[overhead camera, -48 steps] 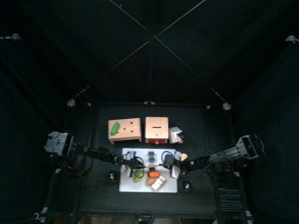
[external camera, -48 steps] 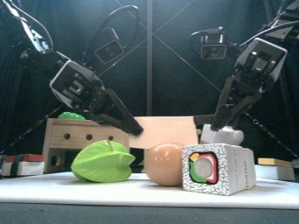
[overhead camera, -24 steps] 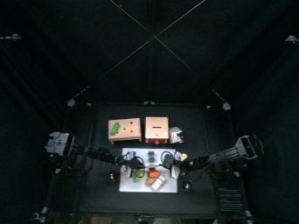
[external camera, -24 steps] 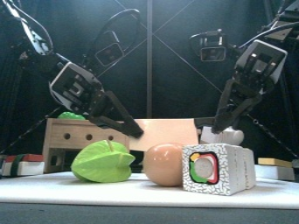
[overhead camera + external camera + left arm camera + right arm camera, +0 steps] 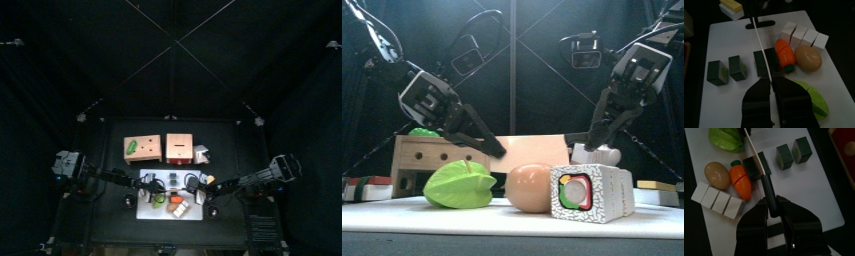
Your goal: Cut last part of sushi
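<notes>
Clamping the knife (image 5: 765, 184), the right gripper (image 5: 769, 204) lays its blade crosswise over the last sushi block (image 5: 749, 166), nearer than the left gripper (image 5: 771, 83).

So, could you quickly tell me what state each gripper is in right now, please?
Left gripper: shut on the tip end of the knife blade.
Right gripper: shut on the knife handle, blade over the dark sushi piece.

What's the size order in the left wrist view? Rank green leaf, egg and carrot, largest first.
1. green leaf, nearest the camera and partly hidden.
2 and 3. egg and carrot: too alike to rank; the carrot is longer, the egg wider.
</notes>
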